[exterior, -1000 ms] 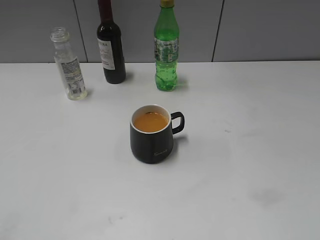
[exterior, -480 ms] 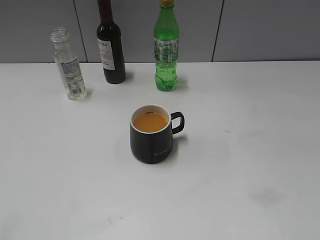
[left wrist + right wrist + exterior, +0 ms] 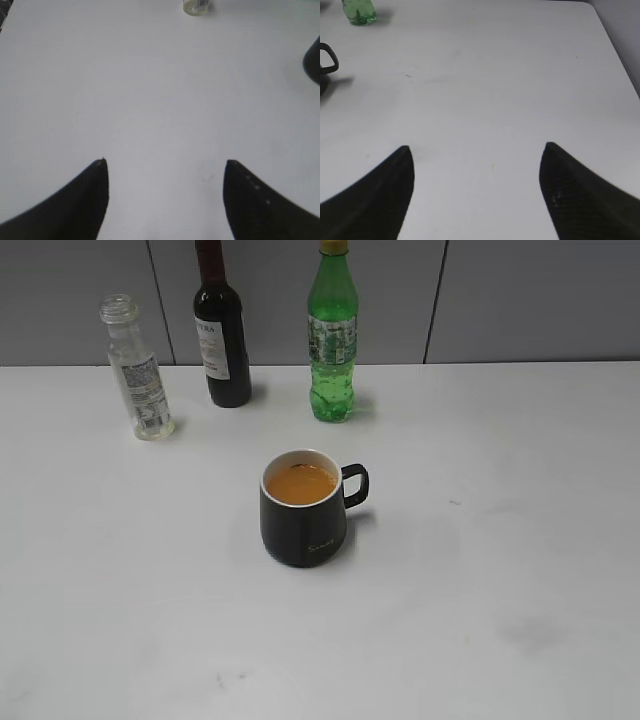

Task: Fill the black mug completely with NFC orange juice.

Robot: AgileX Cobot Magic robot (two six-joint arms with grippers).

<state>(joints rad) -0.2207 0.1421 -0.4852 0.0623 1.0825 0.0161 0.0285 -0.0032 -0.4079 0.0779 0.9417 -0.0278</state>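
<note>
Black matte mug (image 3: pixel 304 508) sits mid-tabletop, orange juice (image 3: pixel 299 483) near its white rim; your clear slim bottle (image 3: pixel 137 368) stands drained at the far-left edge. Left gripper (image 3: pixel 165 172) and right gripper (image 3: pixel 476 157) hover spread, empty. Pouring looks finished.

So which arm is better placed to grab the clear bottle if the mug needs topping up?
Left, probably. The clear bottle stands far left of the mug, and of the wrist views only the left shows it.

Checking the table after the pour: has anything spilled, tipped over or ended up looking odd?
Nothing stands out. The black mug stands upright holding orange juice, with no spill visible around it. The empty clear bottle stands uncapped beside the wine bottle and green soda bottle.
</note>
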